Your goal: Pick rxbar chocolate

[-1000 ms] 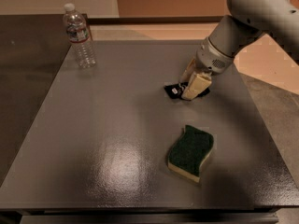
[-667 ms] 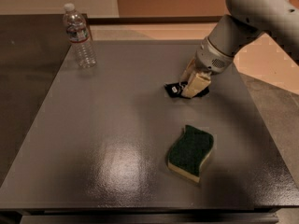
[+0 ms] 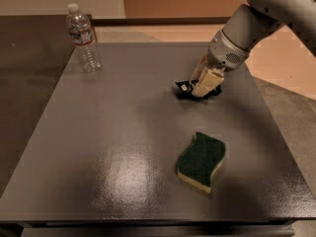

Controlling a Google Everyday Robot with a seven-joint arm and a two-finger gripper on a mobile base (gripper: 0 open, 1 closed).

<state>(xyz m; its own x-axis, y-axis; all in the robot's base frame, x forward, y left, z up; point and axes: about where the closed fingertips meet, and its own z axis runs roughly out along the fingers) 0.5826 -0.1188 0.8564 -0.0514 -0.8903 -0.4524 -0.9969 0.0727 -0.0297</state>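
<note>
The rxbar chocolate [image 3: 183, 87], a small black wrapper with white lettering, sits at the right back part of the grey table [image 3: 123, 132]. Both its ends show; the middle is hidden between the cream fingers [image 3: 207, 80]. My gripper [image 3: 201, 89] comes down from the upper right and is shut on the bar, holding it just above the table over a small shadow.
A wavy dark green sponge [image 3: 202, 160] with a yellow underside lies in front of the gripper, nearer the front edge. A clear water bottle [image 3: 84, 38] stands at the table's back left corner. The table's right edge is close to the arm.
The gripper and the bar in it have risen slightly off the table. The sponge and bottle have not moved.
</note>
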